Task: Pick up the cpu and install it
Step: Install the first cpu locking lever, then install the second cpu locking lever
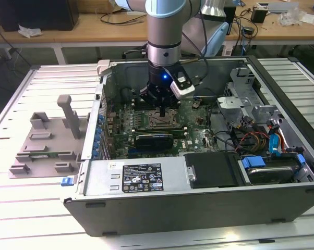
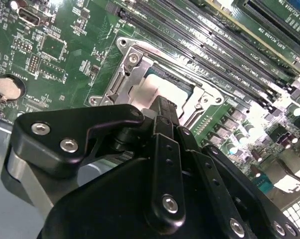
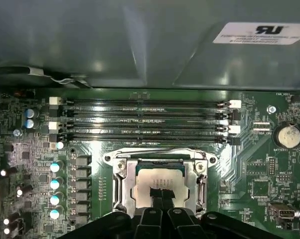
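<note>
The cpu (image 3: 144, 182), a small square chip with a pale silver top, lies flat inside the open socket frame (image 3: 121, 172) on the green motherboard. In the second wrist view the cpu (image 2: 157, 90) shows just beyond my black fingertips, within the frame (image 2: 132, 62). My gripper (image 3: 162, 195) stands right over the chip's middle with its two fingers pressed together; the tips are at or just above the chip's top, and I cannot tell whether they touch it. In the exterior view the gripper (image 1: 163, 110) reaches down into the open computer case (image 1: 198, 208) over the socket (image 1: 159, 123).
Several memory slots (image 3: 140, 119) run beside the socket, and a coin battery (image 3: 286, 135) sits off to one side. The case wall (image 3: 140, 45) rises behind them. Outside the case, at the exterior view's left, a grey plastic tray (image 1: 47, 140) with upright posts rests on the table.
</note>
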